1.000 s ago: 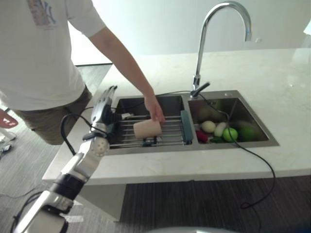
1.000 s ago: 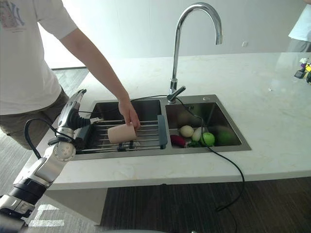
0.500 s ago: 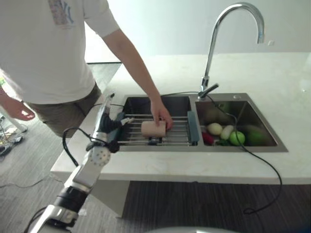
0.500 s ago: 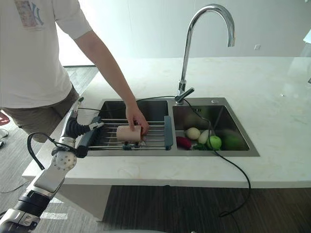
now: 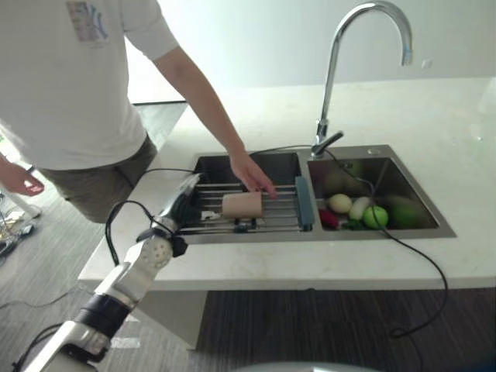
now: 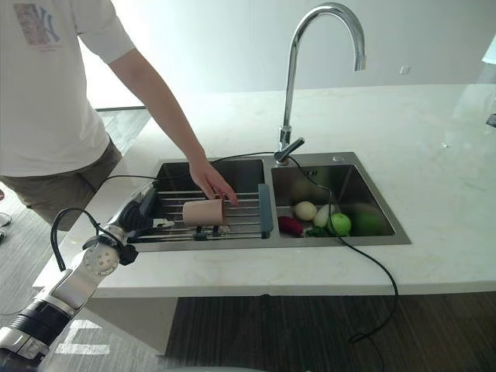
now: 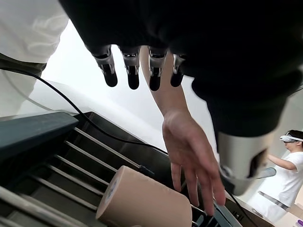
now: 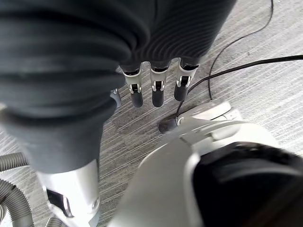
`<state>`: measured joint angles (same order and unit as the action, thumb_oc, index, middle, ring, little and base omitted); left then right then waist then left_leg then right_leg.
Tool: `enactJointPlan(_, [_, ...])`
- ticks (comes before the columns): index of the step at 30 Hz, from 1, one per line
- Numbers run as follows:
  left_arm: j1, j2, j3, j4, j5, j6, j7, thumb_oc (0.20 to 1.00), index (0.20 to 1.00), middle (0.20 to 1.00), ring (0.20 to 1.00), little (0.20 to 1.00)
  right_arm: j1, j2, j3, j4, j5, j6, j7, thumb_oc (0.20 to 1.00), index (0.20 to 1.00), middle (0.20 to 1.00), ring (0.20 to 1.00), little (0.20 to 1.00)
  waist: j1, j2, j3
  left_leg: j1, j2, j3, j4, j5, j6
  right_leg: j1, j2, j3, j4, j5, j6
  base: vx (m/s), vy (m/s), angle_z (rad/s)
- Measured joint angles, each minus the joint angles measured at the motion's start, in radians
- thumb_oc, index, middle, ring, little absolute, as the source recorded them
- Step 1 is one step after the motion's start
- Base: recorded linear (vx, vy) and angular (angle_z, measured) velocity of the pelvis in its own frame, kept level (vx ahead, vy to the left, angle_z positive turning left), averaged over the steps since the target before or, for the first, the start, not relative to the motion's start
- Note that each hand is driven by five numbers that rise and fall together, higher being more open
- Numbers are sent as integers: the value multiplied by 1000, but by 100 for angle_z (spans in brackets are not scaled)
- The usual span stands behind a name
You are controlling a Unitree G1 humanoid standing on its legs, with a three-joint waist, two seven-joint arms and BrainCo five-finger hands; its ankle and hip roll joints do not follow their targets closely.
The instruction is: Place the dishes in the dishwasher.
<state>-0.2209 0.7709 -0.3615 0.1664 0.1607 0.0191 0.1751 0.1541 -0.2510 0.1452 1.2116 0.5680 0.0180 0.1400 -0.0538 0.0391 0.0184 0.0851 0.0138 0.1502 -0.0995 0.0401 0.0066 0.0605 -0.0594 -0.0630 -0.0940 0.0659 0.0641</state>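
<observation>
A tan cup (image 5: 242, 205) lies on its side on the wire rack (image 5: 280, 211) over the sink's left basin; the left wrist view shows it close by (image 7: 151, 203). A person's hand (image 5: 252, 174) hovers open just behind the cup, its fingers spread past the cup's rim (image 7: 189, 146). My left hand (image 5: 183, 204) is at the rack's left end, a short way left of the cup, with its fingers (image 7: 132, 71) straight and holding nothing. My right hand's fingers (image 8: 156, 92) hang straight and empty over the floor.
The person stands at the counter's left corner, arm stretched across the left basin. A tall curved faucet (image 5: 333, 77) rises behind the sink's divider. Vegetables and green fruit (image 5: 364, 213) lie in the right basin. A black cable runs from the faucet over the counter's front edge.
The person's hand has let go of the cup and opened just behind it. My left hand has tipped forward and down towards the rack. The camera has shifted slightly.
</observation>
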Motion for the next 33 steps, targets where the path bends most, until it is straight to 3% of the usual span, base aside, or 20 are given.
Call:
enactJointPlan(4, [-53,67,-38,3,18,0,-54,1000,1000,1000,1000,1000,17,-31,-1,3,0,0,6,1000,1000,1000,1000,1000,-3,19,5,-20,-1,3,0,2,-2,-22,-1,3,0,3,4,-6,-3,-1])
enactJointPlan(10, [-105,82,-73,5,17,2,-97,1000,1000,1000,1000,1000,-7,-73,-1,3,1,-4,19,1000,1000,1000,1000,1000,-18,56,26,-51,-2,29,0,3,-1,-65,-1,29,0,8,8,-44,-1,-12])
enactJointPlan(16, [-144,84,-73,5,17,5,-118,1000,1000,1000,1000,1000,-25,-73,-1,-5,3,-5,20,1000,1000,1000,1000,1000,-25,76,97,-51,0,33,1,7,3,-68,1,32,0,9,6,-6,-6,-1])
enactJointPlan(33, [-430,138,-166,121,15,11,-97,1000,1000,1000,1000,1000,-163,-119,5,-75,44,-11,19,1000,1000,1000,1000,1000,-61,89,318,-158,-5,80,7,29,5,-191,0,82,6,59,2,-65,6,-8])
